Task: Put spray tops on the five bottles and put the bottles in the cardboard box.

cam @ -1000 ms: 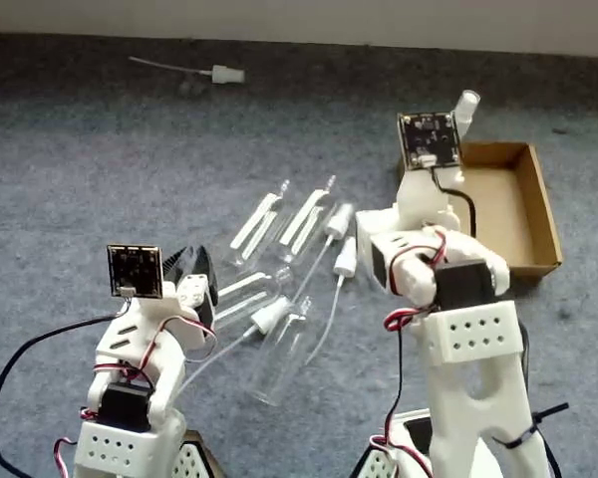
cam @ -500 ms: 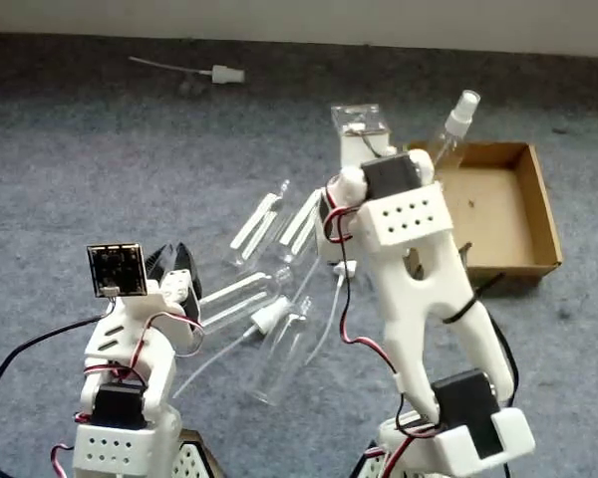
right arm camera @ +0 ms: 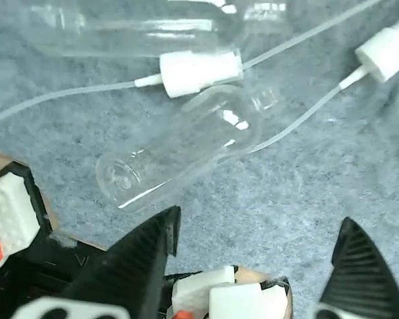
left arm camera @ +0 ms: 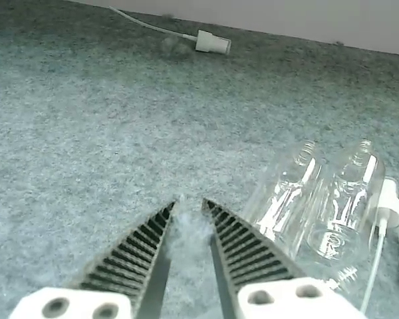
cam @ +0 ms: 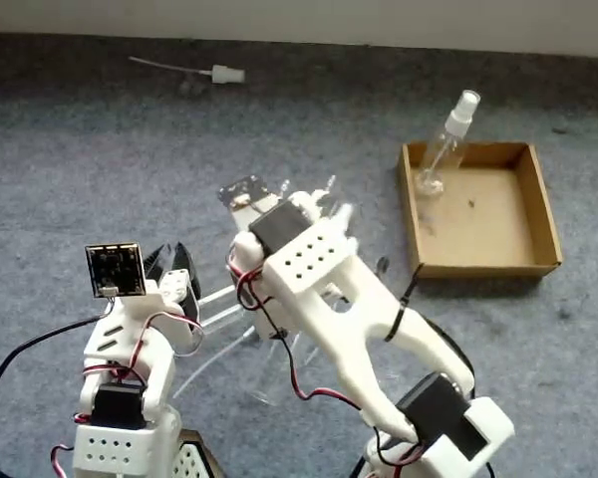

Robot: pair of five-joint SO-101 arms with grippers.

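Right wrist view: bottle [right arm camera: 183, 143] lies just beyond right end effector [right arm camera: 261, 218].

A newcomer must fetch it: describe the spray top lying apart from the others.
Look to the far edge of the grey carpet, by the pale wall. There lies a white spray top with its thin tube stretched out beside it. Unlike the other tops, it lies alone, well away from the pile of clear bottles.
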